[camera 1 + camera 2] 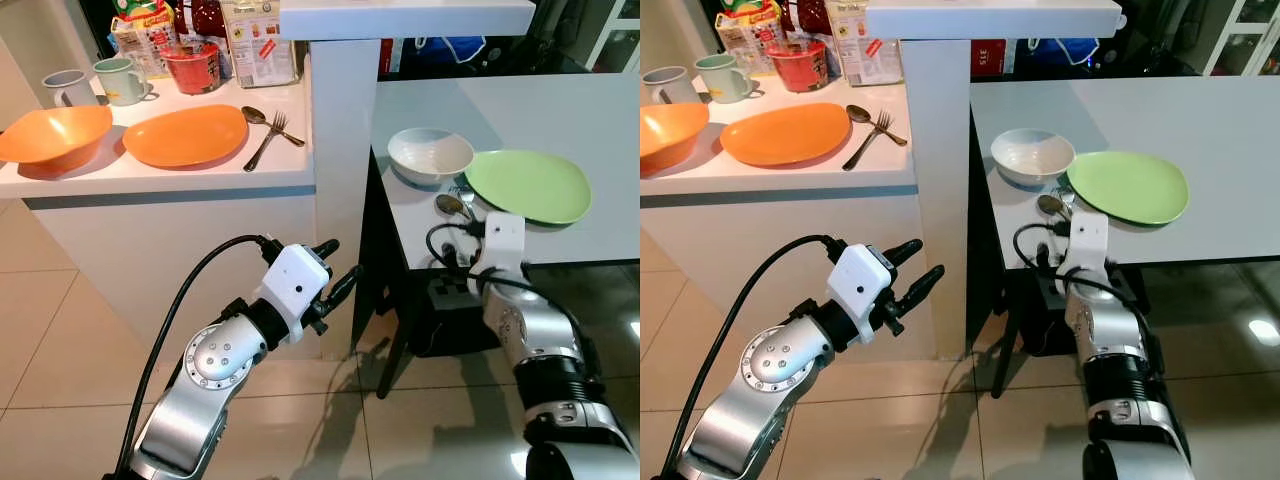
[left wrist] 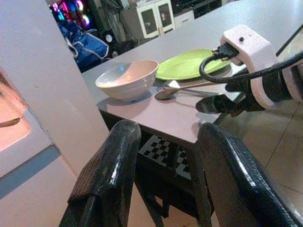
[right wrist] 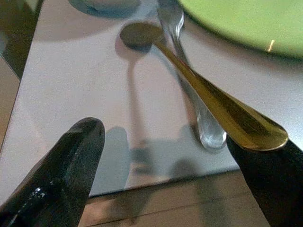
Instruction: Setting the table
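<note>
Cutlery on the grey table (image 1: 600,110): a spoon (image 3: 199,82) and a fork (image 3: 182,52) lie crossed near the front edge, between the white bowl (image 1: 430,153) and the green plate (image 1: 530,183). Right gripper (image 3: 165,161) sits at that table edge, fingers spread, clamped on nothing; the spoon handle lies just beside one finger. Left gripper (image 1: 333,270) hangs in front of the white counter (image 1: 150,180), fingers apart, empty. On the counter rest an orange plate (image 1: 185,135), an orange bowl (image 1: 55,137), a second spoon and fork (image 1: 268,130) and two mugs (image 1: 100,82).
</note>
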Controlling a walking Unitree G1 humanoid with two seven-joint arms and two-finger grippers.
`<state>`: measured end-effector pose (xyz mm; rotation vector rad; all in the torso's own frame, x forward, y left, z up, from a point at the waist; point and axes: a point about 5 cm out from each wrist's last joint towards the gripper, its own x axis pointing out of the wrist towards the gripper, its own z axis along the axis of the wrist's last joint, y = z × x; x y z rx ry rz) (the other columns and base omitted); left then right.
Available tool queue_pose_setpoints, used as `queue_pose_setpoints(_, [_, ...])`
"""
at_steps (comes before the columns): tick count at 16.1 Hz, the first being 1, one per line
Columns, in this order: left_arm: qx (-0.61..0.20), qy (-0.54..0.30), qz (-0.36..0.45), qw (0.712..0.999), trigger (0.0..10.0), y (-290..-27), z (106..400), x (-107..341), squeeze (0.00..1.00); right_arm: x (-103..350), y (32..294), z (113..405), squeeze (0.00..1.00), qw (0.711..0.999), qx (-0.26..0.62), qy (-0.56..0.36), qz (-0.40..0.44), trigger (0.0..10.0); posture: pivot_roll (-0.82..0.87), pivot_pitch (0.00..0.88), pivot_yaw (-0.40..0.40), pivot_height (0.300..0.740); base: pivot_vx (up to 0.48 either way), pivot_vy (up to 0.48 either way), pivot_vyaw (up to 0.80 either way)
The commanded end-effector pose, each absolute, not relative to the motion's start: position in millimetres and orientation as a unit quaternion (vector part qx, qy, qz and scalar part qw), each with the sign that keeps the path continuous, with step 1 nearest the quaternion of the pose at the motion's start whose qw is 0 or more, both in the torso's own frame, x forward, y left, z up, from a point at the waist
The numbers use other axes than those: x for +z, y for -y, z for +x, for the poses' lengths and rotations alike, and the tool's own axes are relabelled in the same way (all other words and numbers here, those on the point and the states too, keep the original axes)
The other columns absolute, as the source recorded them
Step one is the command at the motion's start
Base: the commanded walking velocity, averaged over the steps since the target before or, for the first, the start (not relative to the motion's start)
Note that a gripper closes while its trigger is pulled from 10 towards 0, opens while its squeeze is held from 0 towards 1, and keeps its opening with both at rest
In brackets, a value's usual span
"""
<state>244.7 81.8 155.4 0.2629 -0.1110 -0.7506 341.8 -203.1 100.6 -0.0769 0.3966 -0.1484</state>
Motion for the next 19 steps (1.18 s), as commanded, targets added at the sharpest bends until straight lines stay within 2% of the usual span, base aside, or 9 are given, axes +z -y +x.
queue_pose_setpoints(1, [-0.369, 0.051, 0.135, 0.918, 10.0, -82, 246, 154, 0.0, 106, 201, 343, 0.0, 0.977, -0.068, -0.19, -0.065, 10.0, 0.0, 0.0, 0.051, 0.74, 0.0, 0.0, 0.0])
queue_pose_setpoints(10, [-0.373, 0.048, 0.137, 0.916, 10.0, -83, 247, 152, 0.0, 92, 215, 352, 0.0, 0.935, -0.062, -0.241, -0.252, 10.0, 0.0, 0.0, 0.049, 0.74, 0.0, 0.0, 0.0])
queue_pose_setpoints(12, [-0.373, 0.047, 0.137, 0.916, 10.0, -83, 247, 152, 0.0, 90, 215, 354, 0.0, 0.917, -0.035, -0.233, -0.321, 10.0, 0.0, 0.0, 0.049, 0.74, 0.0, 0.0, 0.0])
queue_pose_setpoints(14, [-0.373, 0.046, 0.138, 0.916, 10.0, -83, 247, 151, 0.0, 81, 213, 351, 0.0, 0.886, 0.003, -0.243, -0.395, 10.0, 0.0, 0.0, 0.045, 0.74, 0.0, 0.0, 0.0])
queue_pose_setpoints(17, [-0.373, 0.044, 0.139, 0.917, 10.0, -84, 246, 151, 0.0, 68, 216, 345, 0.0, 0.85, 0.037, -0.289, -0.439, 10.0, 0.0, 0.0, 0.044, 0.74, 0.0, 0.0, 0.0])
queue_pose_setpoints(19, [-0.374, 0.044, 0.139, 0.916, 10.0, -84, 245, 151, 0.0, 63, 217, 341, 0.0, 0.836, 0.053, -0.312, -0.447, 10.0, 0.0, 0.0, 0.047, 0.74, 0.0, 0.0, 0.0])
